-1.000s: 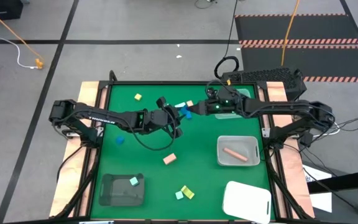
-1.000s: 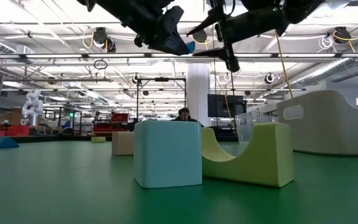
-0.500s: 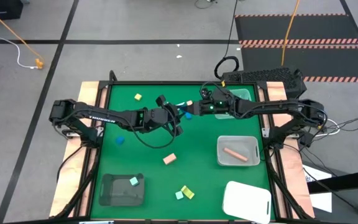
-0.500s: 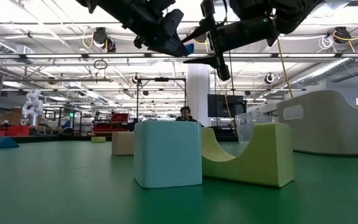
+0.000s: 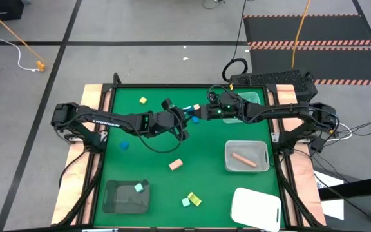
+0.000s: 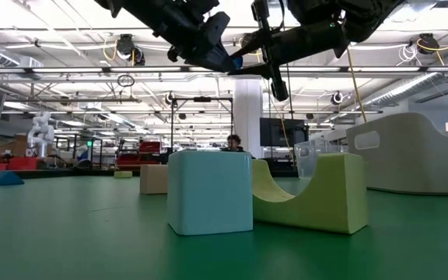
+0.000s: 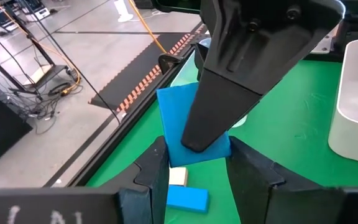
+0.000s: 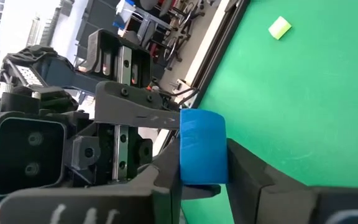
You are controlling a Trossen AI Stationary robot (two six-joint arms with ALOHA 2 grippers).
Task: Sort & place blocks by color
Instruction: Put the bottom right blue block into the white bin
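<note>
A blue block is held in the air above the table's far middle, between my two grippers. My left gripper comes from the left and is shut on it; its own view shows the block between its fingers. My right gripper comes from the right and is shut on the same block. Loose blocks lie on the green mat: a yellow one, a tan one, a small blue one and a tan-pink one. My left gripper pinches the blue block's near end between its two fingers, on two opposite sides. The fingers lie about level and come from the table's left. The block is lifted clear of the mat. My right gripper pinches the block between its two fingers, on the other pair of faces. One finger lies flat over the face turned toward the left wrist camera. The fingers come about level from the table's right.
A dark tray at the near left holds a mint block. A clear tray at the right holds a pink bar. A white tray lies at the near right. A mint block and a yellow block lie near the front edge.
My right gripper has moved toward the table's left, up to my left gripper, and its fingers have closed around the blue block. My left gripper has kept the block still in the air.
</note>
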